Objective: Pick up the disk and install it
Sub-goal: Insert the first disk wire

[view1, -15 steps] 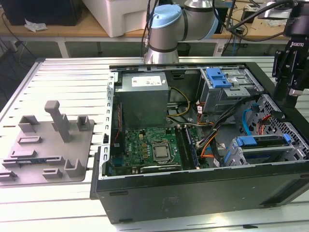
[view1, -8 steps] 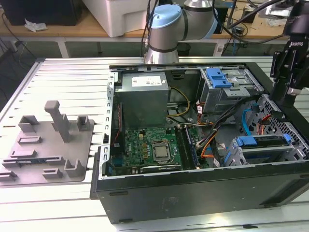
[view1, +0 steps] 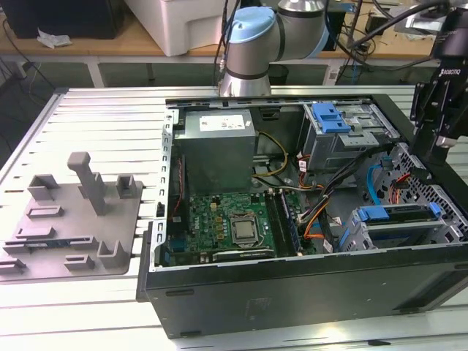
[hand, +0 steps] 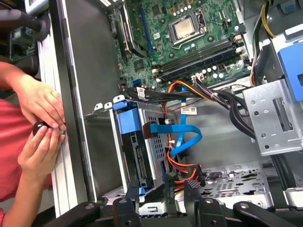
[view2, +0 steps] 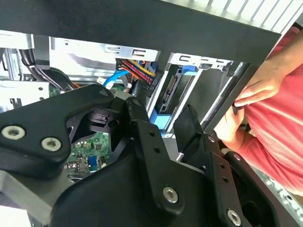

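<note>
- Blue-framed and silver, the disk (hand: 138,160) stands on edge in a metal drive bay of the open computer case (view1: 292,292), close to the case wall at the exterior view's right.
- The black gripper (hand: 161,191) hovers over the case's end wall, to the side of that bay, its fingers spread apart and holding nothing.
- A blue data cable (hand: 187,142) and orange wires loop just beside the disk.
- A person's hands (hand: 45,101) are held together just beyond the case's outer edge, near the bay.
- A grey fixture (view1: 73,212) lies on the slatted metal worktop (view1: 110,110), well apart from the case.
</note>
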